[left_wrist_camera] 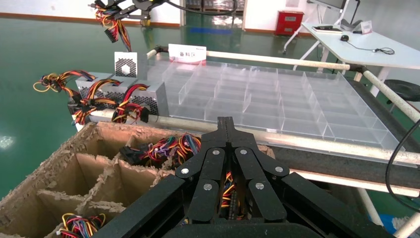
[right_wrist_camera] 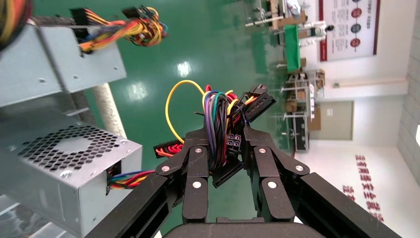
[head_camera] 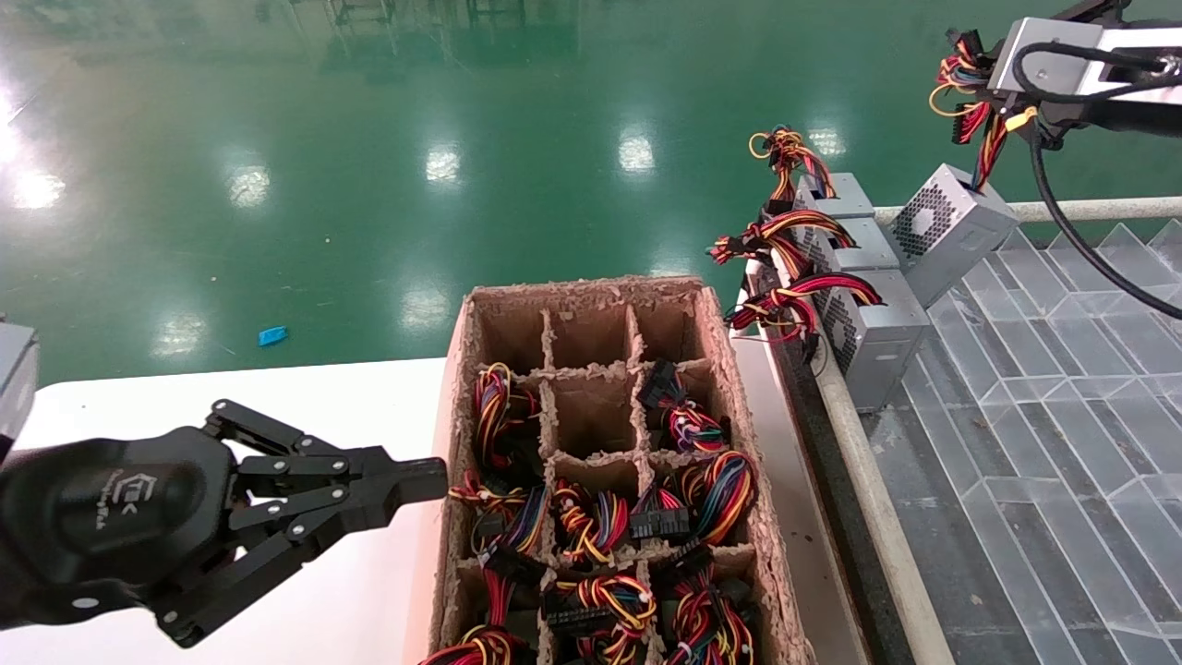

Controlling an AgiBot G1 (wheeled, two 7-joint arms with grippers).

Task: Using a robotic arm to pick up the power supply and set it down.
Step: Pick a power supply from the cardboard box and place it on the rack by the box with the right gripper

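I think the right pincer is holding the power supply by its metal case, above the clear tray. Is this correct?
Not quite. The right pincer grips the bundle of wires, not the metal case; the power supply hangs tilted from those wires over the clear tray. The right wrist view shows this.

Head camera looks down; both wrist cameras share the power supply [right_wrist_camera: 64, 173].

I count four power supplies [head_camera: 956, 224]: three side by side, one tilted. One cardboard box [head_camera: 718, 344], two grippers [head_camera: 420, 480], one blue scrap [head_camera: 272, 335] on the floor.
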